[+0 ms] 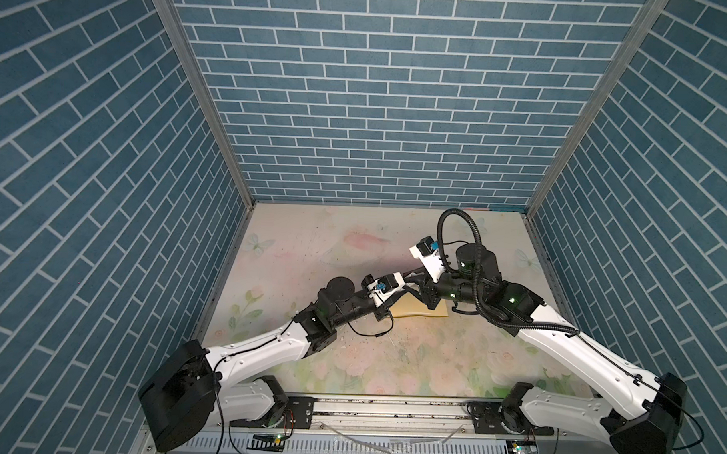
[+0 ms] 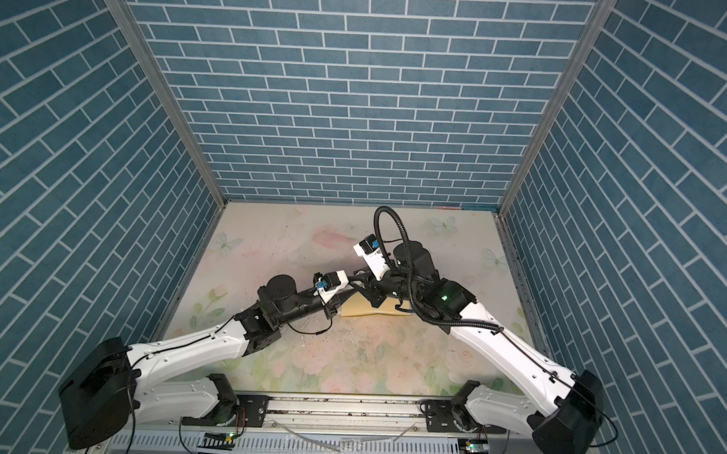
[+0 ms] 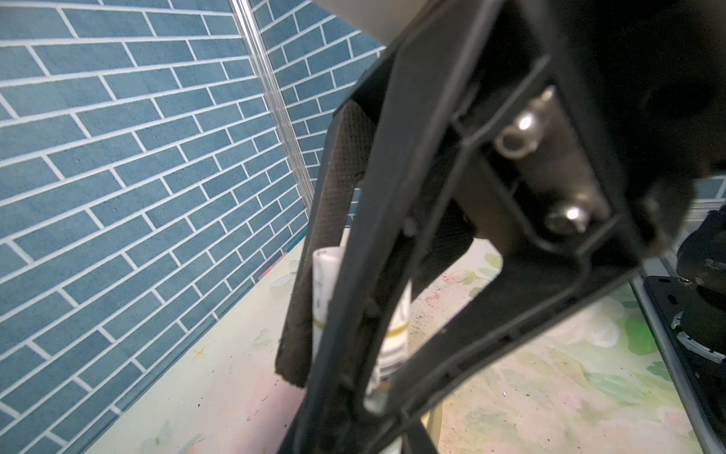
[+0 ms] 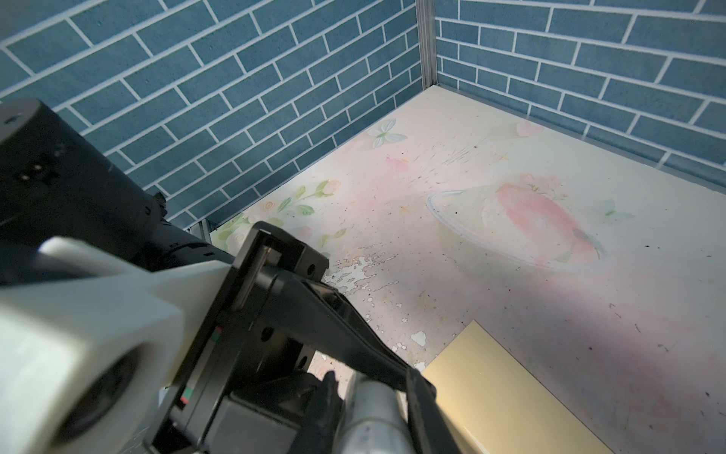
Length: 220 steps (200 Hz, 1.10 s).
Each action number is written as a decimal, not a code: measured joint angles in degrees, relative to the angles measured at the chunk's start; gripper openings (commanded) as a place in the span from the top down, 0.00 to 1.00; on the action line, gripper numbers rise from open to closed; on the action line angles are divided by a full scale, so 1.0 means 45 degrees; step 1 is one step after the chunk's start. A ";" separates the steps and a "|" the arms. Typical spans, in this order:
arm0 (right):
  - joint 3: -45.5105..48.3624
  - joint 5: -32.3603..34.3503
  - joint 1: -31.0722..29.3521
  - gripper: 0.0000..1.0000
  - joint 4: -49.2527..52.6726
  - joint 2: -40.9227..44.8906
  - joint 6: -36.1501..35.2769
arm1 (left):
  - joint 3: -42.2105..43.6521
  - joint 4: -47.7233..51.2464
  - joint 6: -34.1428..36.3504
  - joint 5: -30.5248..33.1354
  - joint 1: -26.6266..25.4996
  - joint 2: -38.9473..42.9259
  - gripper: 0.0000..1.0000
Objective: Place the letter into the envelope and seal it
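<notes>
Over the flat mustard-yellow paper envelope (image 4: 510, 393) the left gripper (image 3: 334, 369) clamps a white yellow-banded tube (image 3: 323, 283), long axis seemingly towards the right gripper (image 1: 426, 296), whose fingers are closed on it too. No letter shows.

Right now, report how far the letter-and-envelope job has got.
Not done yet: no letter in view; the envelope lies flat on the table, so the letter may be inside, unconfirmed. In hand: the left hand grips a white tube near it, right hand grips the tube too. Left: sealing; flap state hidden.
</notes>
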<state>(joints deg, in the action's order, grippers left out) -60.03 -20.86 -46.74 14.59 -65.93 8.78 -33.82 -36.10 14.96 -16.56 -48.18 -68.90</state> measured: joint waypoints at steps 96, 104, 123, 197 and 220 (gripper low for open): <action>0.0427 0.5168 -0.0136 1.00 0.0631 0.0185 0.1112 | 0.0777 -0.0413 -0.1472 0.2021 0.0000 0.0044 0.38; 0.0427 0.5751 -0.0102 1.00 0.0797 0.0141 0.1234 | 0.0899 -0.0238 -0.1880 0.2375 0.0019 0.0034 0.39; 0.0427 0.6625 0.0078 1.00 0.1001 -0.0223 0.1467 | 0.0957 0.0107 -0.2953 0.3109 0.0063 -0.0112 0.44; 0.1151 0.7164 0.1171 1.00 0.0797 -0.1831 0.2191 | 0.0083 0.1180 -0.6246 0.3376 0.0180 -0.3434 0.53; 0.1151 0.7057 0.1370 1.00 0.0709 -0.2346 0.2399 | -0.0743 0.1588 -0.6513 0.3177 0.0180 -0.4677 0.56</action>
<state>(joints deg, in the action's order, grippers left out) -54.85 10.90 -40.58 17.78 -76.49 19.57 -37.17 -28.95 -14.35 -2.26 -47.37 -89.95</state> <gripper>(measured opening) 0.263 0.448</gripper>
